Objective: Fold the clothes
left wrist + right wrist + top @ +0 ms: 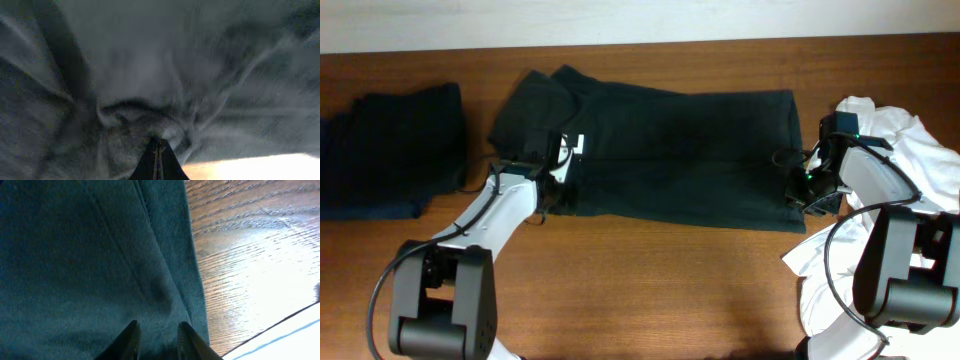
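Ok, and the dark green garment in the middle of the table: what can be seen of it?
The dark green garment is soft, matte cloth, spread mostly flat on the wooden table, neck end with a white label toward the left, straight hem toward the right, one sleeve splayed at the far left corner. The left gripper is shut on bunched cloth near the label; the right gripper sits open over the hem edge.

The overhead camera looks straight down on the tabletop [650, 290], with the robot's side at 6 o'clock. Both wrist cameras sit very close over the dark shirt [680, 150], the left at its 9 o'clock end and the right at 3 o'clock.
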